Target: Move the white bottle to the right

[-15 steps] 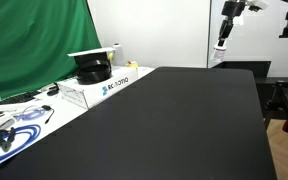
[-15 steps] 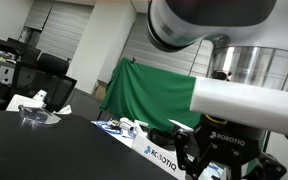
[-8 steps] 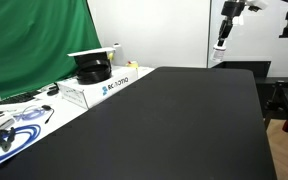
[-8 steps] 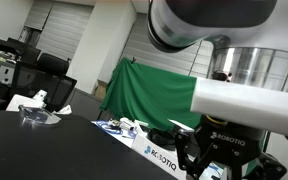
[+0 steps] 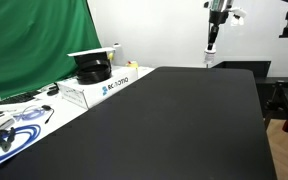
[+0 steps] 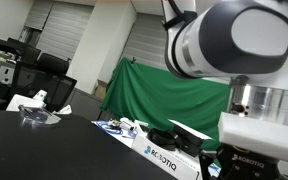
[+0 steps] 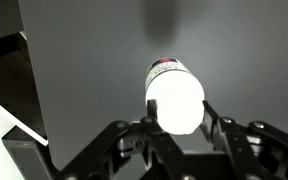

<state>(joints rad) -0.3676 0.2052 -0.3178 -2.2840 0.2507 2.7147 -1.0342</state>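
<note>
Wrist view: gripper [image 7: 179,115] is pinching the white bottle [image 7: 176,92], one finger [image 7: 216,125] on each side of the body and the cap end pointing toward the camera. The grip looks centred, and the bottle sits squarely between the fingers without tilting.

Below the gripper is the black surface [image 7: 94,60], with a soft shadow on it past the bottle. From that I judge the bottle is lifted clear of it, not resting.

In an exterior view the arm [image 5: 216,12] is high over the far end of the surface [image 5: 184,120]. The bottle is small but can be made out there. The white box [image 5: 109,87] with blue lettering sits well away from the gripper, at the surface's side edge, and the green cloth [image 5: 34,40] hangs beyond it.

Step in hand, as I judge it, is carrying the bottle sideways to the robot's right.
- Hold the pinch firm, since the bottle is smooth and round and could slip or twist.
- Travel level and slowly, with no wrist roll.
- The path over the surface near the gripper looks bare.
- Lower until the base touches flat, then spread the fingers and lift straight up so the bottle isn't knocked over.
</note>
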